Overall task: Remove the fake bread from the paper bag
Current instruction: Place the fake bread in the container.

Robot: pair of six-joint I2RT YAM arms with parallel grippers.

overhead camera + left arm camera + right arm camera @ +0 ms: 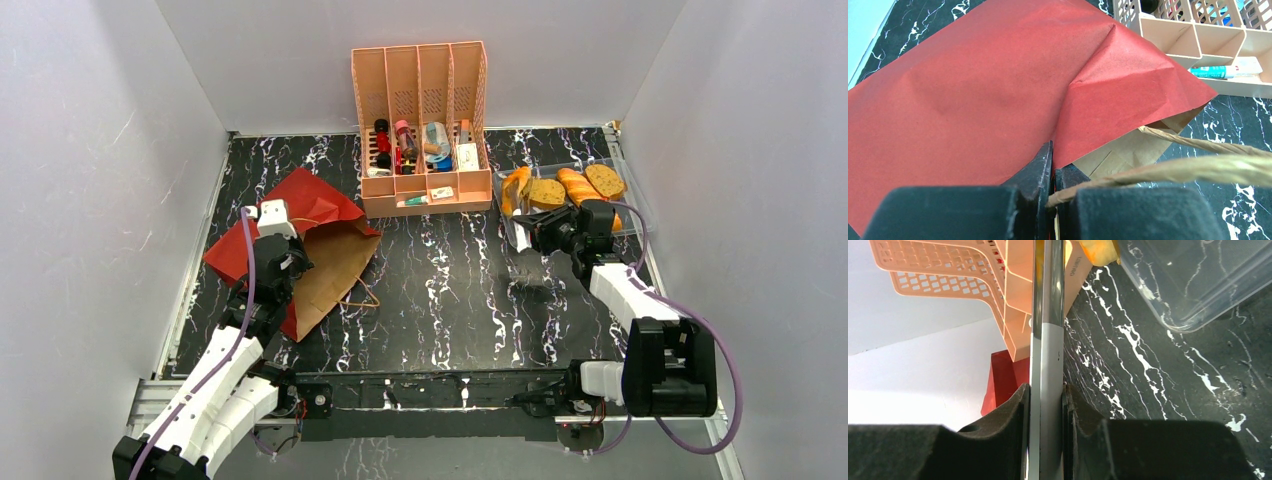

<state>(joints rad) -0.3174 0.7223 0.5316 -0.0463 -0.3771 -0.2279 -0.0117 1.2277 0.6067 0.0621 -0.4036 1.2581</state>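
Note:
The paper bag lies on its side at the left, its red part toward the back. My left gripper is shut on the bag's edge, with a twisted paper handle caught at the jaws. The fake bread, a croissant, a baguette and toast slices, lies in the clear tray at the right. My right gripper is shut on a pair of white and silver tongs. The tongs' far end reaches an orange bread piece at the tray's corner. The bag's inside is hidden.
A pink slotted organizer with small bottles and boxes stands at the back centre, close to the bag's red corner and to the tray. White walls enclose the table on three sides. Black marbled tabletop lies between the arms.

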